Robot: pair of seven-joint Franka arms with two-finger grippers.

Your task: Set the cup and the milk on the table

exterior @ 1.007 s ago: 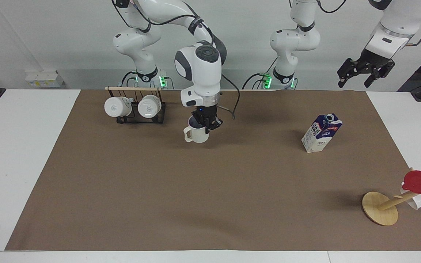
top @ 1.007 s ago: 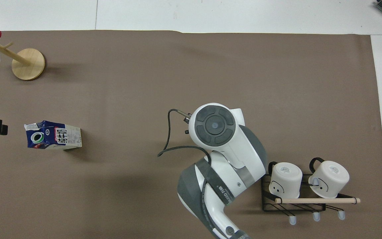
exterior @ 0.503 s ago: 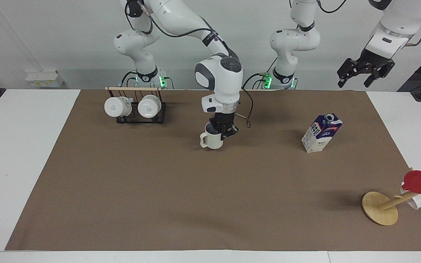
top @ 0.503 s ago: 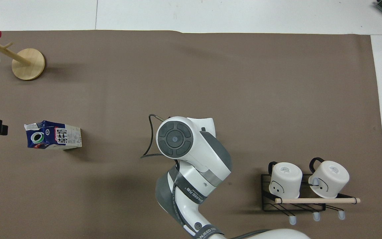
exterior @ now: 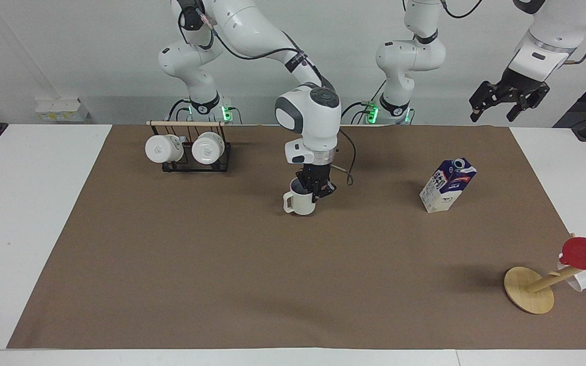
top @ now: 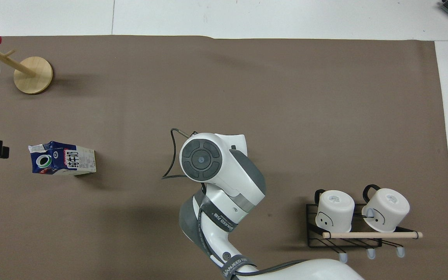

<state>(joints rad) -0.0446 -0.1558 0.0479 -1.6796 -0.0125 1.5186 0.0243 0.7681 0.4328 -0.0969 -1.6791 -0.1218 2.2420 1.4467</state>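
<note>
The right pincer (exterior: 315, 192) points straight down over the middle of the brown mat, and its fingertips are closed on the rim of the cup (exterior: 300, 202), at the side of the rim toward the left arm's end of the worktop (exterior: 38, 203). The cup hangs directly under the pincer, upright, and its bottom seems to be at the mat or just above it; I cannot tell if it touches already. So the relation that matters is vertical: a short way down and then a release, as I judge it. The handle of the cup points toward the right arm's end. The cup is cream-white, with a dark grey-blue inside and a loop handle. In the overhead view the arm covers it fully. The milk (exterior: 447, 184) stands on the mat well apart from the cup, toward the left arm's end, and it appears upright, with its long axis vertical. It is a gable-top carton with a dark blue top, a round cap and a white lower part. The left pincer (exterior: 508, 97) waits high above that end of the worktop with its fingers spread wide and empty, and it is the nearer one to the milk.
</note>
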